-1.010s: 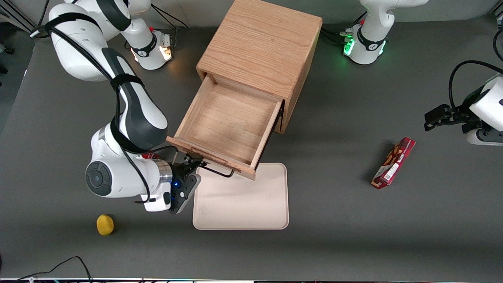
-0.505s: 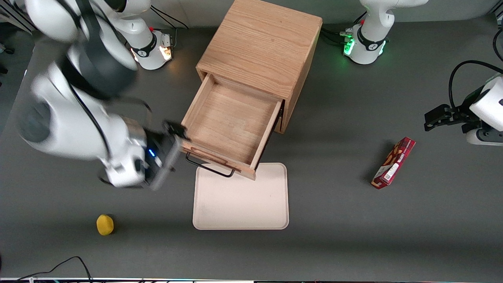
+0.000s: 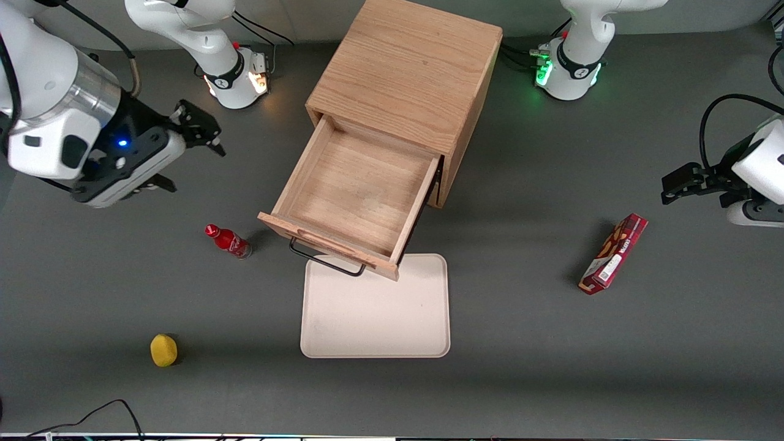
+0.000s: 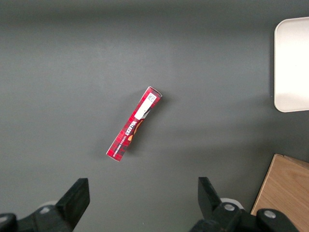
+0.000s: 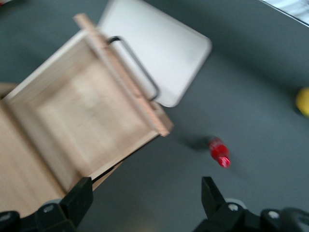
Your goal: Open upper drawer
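The upper drawer (image 3: 358, 195) of the wooden cabinet (image 3: 407, 67) stands pulled far out, its plain wood interior empty. Its black wire handle (image 3: 327, 262) hangs over the edge of the beige tray. My right gripper (image 3: 191, 139) is open and empty, raised above the table toward the working arm's end, well away from the drawer. In the right wrist view the drawer (image 5: 87, 116) and its handle (image 5: 137, 67) show clear of my gripper (image 5: 145, 198). The bottom drawer is hidden under the open one.
A beige tray (image 3: 375, 312) lies in front of the drawer. A small red bottle (image 3: 228, 241) stands beside the drawer front, also in the right wrist view (image 5: 218, 152). A yellow fruit (image 3: 163, 350) lies nearer the front camera. A red box (image 3: 614, 253) lies toward the parked arm's end.
My gripper has let go of the handle and swung up and away from the drawer toward the working arm's base. The red bottle is now uncovered. The drawer stays open.
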